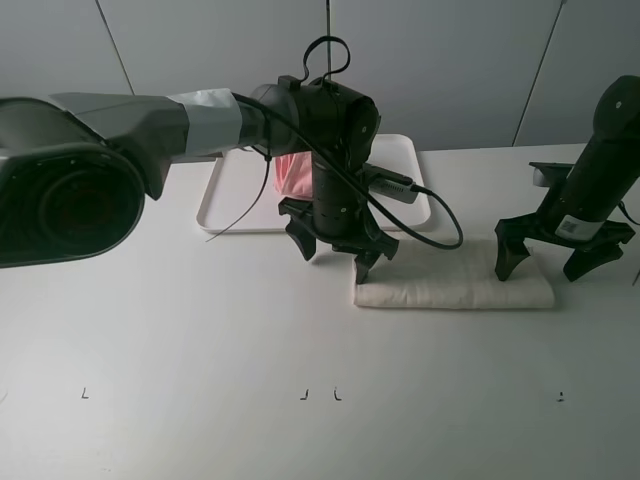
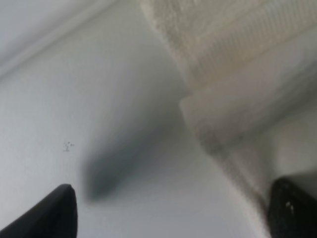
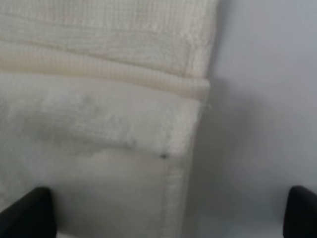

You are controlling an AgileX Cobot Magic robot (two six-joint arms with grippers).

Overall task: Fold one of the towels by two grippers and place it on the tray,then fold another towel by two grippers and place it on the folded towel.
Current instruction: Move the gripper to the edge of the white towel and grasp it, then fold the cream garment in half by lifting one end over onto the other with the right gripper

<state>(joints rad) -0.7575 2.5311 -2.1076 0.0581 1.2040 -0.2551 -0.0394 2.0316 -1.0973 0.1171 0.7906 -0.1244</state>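
Exterior high: claw status?
Re: left claw and right claw wide open, empty, at opposite ends of cream towel on counter, likely for joint lift. Pink towel on tray.

You have bare table to pass over along the whole near side and on the left. Right of centre lies the cream-white towel, with the left gripper spread wide at its left end and the right gripper spread wide at its right end. Farther back, the left arm crosses above the tray, blocking most of the pink towel.
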